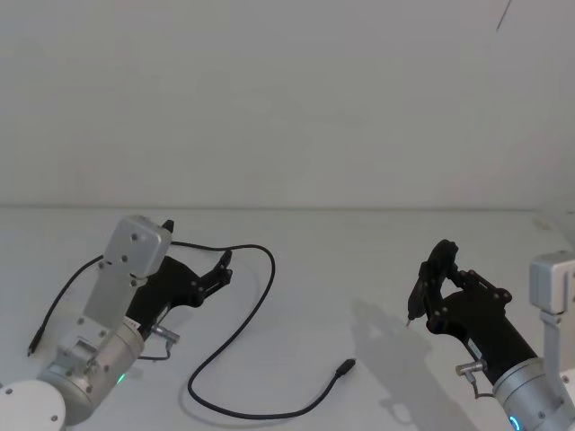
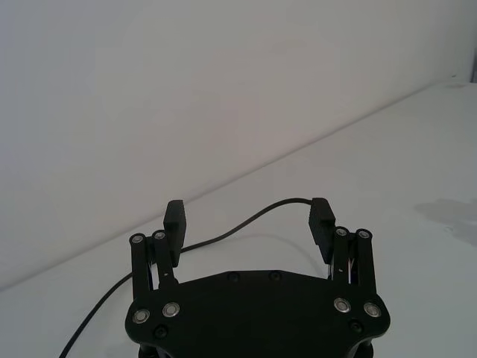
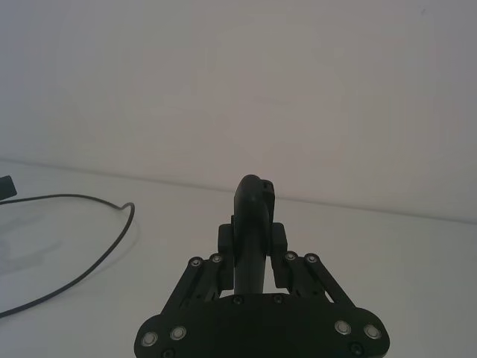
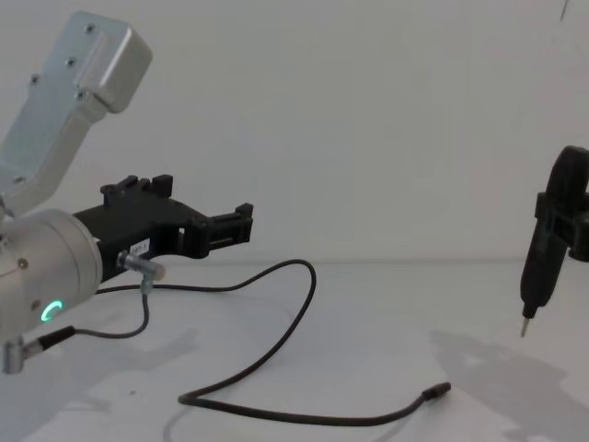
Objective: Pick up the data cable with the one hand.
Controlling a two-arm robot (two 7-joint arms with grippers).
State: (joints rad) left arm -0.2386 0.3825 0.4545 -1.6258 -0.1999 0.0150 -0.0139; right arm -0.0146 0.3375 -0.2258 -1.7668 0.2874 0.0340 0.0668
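The data cable (image 1: 272, 262) is a long thin black cord lying in a loose loop on the white table, ending in a small plug (image 1: 346, 366) near the front middle. My left gripper (image 1: 222, 268), chunky and black, hovers open above the cable's far bend. Past its spread fingers (image 2: 322, 215) the cable (image 2: 253, 216) runs across the table, and nothing is between them. From the side the left gripper (image 4: 243, 221) hangs clearly above the cable (image 4: 308, 269). My right gripper (image 1: 437, 269) stays off to the right, shut on a black pointed tool (image 4: 538, 267).
A thin grey wire (image 4: 143, 308) with a silver plug (image 1: 163, 335) hangs from the left arm's wrist. The white table (image 1: 359, 251) meets a plain white wall behind. The cable (image 3: 131, 211) lies well left of the right arm.
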